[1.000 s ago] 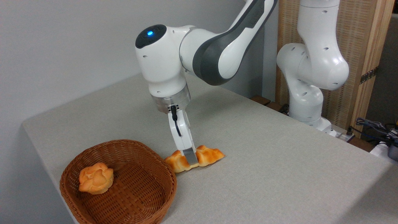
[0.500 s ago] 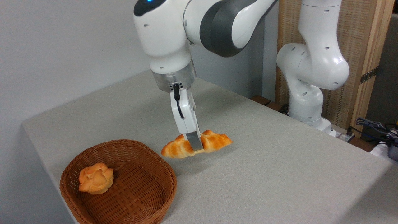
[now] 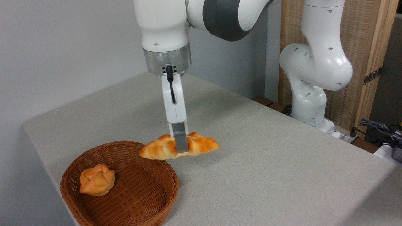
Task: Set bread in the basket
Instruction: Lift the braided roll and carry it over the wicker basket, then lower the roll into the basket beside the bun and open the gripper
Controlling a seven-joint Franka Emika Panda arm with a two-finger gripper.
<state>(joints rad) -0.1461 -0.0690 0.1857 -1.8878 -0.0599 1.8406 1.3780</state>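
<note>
Nearest, the basket point(image 3: 119, 185) sits at the table's point(image 3: 267, 175) front-left corner, 1 small bun point(image 3: 96, 179) inside. Just beyond, the gripper point(image 3: 180, 147) has its fingers clamped across the bread point(image 3: 163, 148), airborne over the basket's far rim. Lift done; lowering and release remain.

Arm bent over from upper right, wrist vertical, gripper point(image 3: 180, 147) pointing straight down, fingers point(image 3: 180, 145) clamped on the bread point(image 3: 163, 149), held mid-air
</note>
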